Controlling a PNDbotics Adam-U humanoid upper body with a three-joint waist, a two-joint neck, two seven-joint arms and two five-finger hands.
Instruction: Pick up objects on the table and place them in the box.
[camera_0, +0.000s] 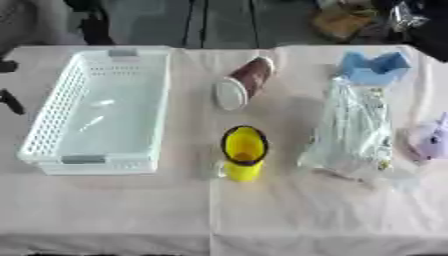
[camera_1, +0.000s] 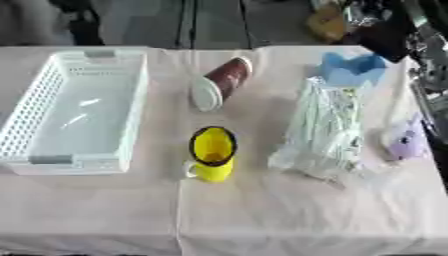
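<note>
A white slotted basket (camera_0: 52, 125) stands on the left of the table with nothing in it. A brown cup with a white lid (camera_0: 243, 82) lies on its side in the middle. In front of it a yellow mug (camera_0: 243, 152) stands upright. A clear plastic bag (camera_0: 354, 132) lies to the right, with a blue piece (camera_0: 374, 67) behind it. A purple soft toy (camera_1: 404, 142) sits at the right edge. My right arm (camera_1: 427, 85) runs down the right edge of the right eye view, ending beside the purple toy. My left hand's fingertips show at the left edge.
The table wears a pale cloth (camera_0: 131, 210) with broad bare room along its front. The dark tips of my left hand show at the left edge beside the basket. Clutter lies on the floor beyond the far edge.
</note>
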